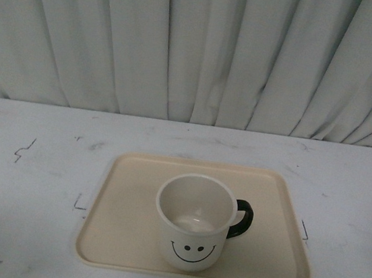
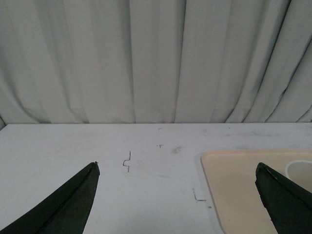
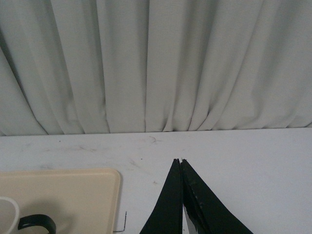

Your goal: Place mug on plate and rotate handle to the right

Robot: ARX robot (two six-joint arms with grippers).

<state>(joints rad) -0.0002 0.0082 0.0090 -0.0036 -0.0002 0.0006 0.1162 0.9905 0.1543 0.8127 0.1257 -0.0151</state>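
The cream-white mug [image 1: 193, 223] stands upright on the beige plate [image 1: 127, 206], near the plate's front middle, smiley face toward me. Its black handle [image 1: 241, 220] points to the right. Neither arm shows in the front view. In the left wrist view my left gripper [image 2: 178, 168] is open and empty above the table, left of the plate [image 2: 243, 190]; a sliver of the mug's rim [image 2: 300, 170] shows. In the right wrist view my right gripper [image 3: 179, 161] is shut and empty, to the right of the plate [image 3: 63, 195]; the handle [image 3: 36, 223] and mug's edge [image 3: 9, 214] show.
The plate lies on a white table [image 1: 25, 180] with small pen marks [image 1: 24, 149] and corner marks [image 1: 80, 205] beside the plate. A grey pleated curtain [image 1: 197, 45] hangs along the table's far edge.
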